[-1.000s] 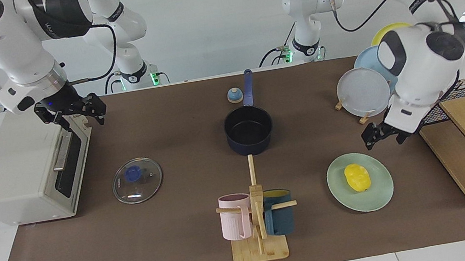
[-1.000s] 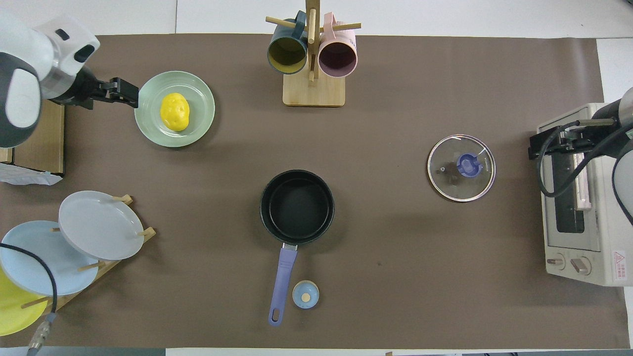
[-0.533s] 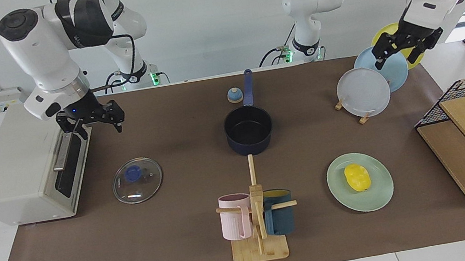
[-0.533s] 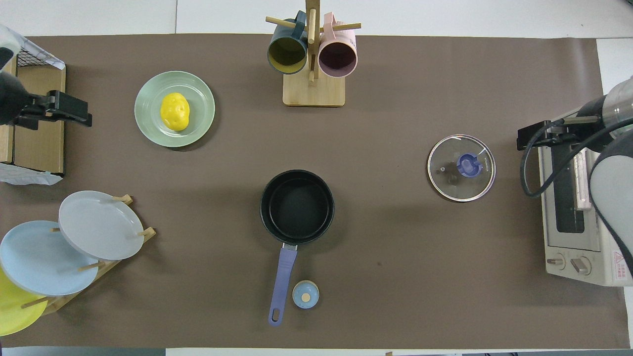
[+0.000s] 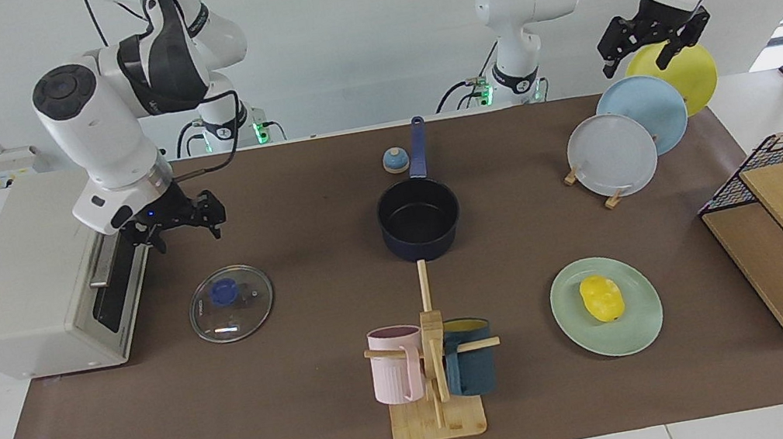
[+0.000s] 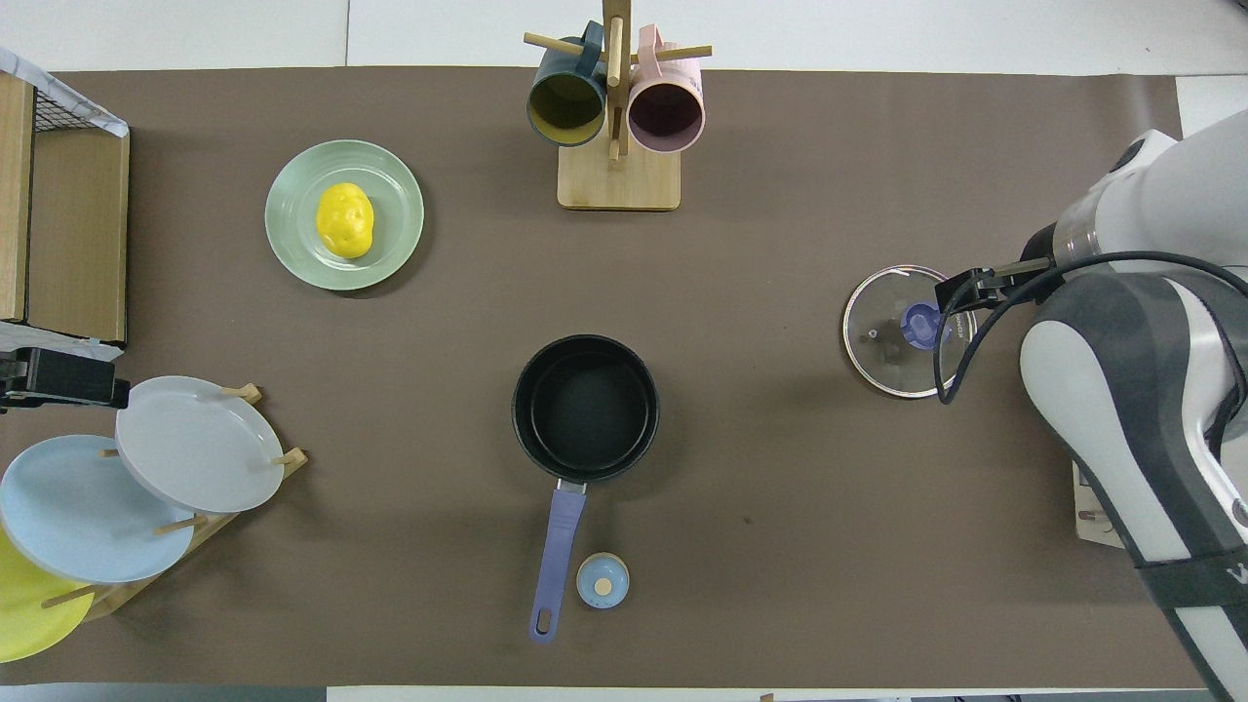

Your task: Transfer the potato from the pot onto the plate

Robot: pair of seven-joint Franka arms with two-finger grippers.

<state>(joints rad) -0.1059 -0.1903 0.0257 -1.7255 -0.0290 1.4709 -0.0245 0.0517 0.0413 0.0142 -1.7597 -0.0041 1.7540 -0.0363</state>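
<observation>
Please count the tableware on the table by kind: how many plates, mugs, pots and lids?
Plates: 4 (mint-green round plate, grey-white plate, light blue plate, yellow plate)
Mugs: 2 (pink ribbed mug, dark teal mug)
Pots: 1 (navy blue saucepan)
Lids: 1 (round glass lid)
Total: 8

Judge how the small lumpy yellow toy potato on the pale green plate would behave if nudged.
The lumpy yellow toy potato would probably wobble rather than roll cleanly, given its uneven oval shape. The shallow raised rim of the pale green plate would likely stop a gentle push. Being small, it probably shifts easily.
</observation>
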